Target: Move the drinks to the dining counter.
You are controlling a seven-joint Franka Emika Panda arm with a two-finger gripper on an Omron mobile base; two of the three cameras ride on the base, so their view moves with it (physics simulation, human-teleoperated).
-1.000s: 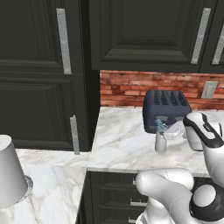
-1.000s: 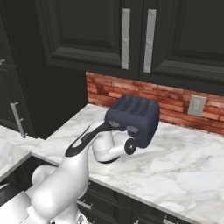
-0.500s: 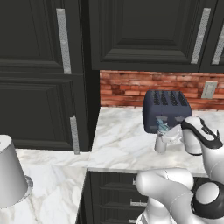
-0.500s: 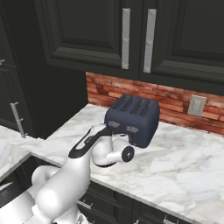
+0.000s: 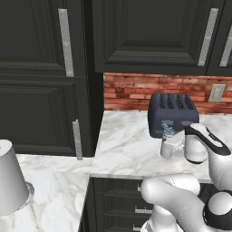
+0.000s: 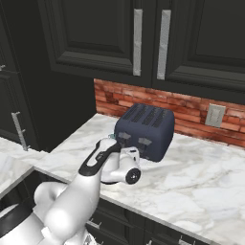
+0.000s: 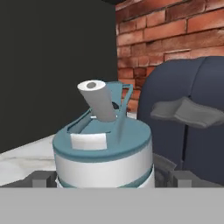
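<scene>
In the left base view the bottle [image 5: 166, 144] stands upright on the marble worktop [image 5: 127, 145], right of centre in the frame, just in front of the toaster [image 5: 172, 113]. Its light-blue cap with a grey spout shows close up in the centre of the hand view [image 7: 103, 144], where the toaster's dark side and a grey lever fill the right of the frame. The gripper [image 7: 109, 178] sits at the bottle with its jaws spread wide, one dark fingertip [image 7: 40, 178] showing at the lower left and the other at the lower right, on either side of the bottle's body; whether the pads touch it cannot be told. In the right base view the hand [image 6: 125, 165] lies centre-left in the frame, right in front of the toaster, and hides most of the bottle.

A red brick backsplash [image 5: 131, 90] runs behind the toaster, with a wall outlet [image 5: 217, 93] at the right edge of the left base view. Dark cabinets [image 5: 149, 31] with metal handles take up the top of the frame. A grey paper-towel roll [image 5: 11, 179] stands at the lower left of the left base view. No writing or label can be read on anything.

Compared with a second ago, the hand has swung round the bottle towards the front of the worktop; the bottle and toaster have not moved.
</scene>
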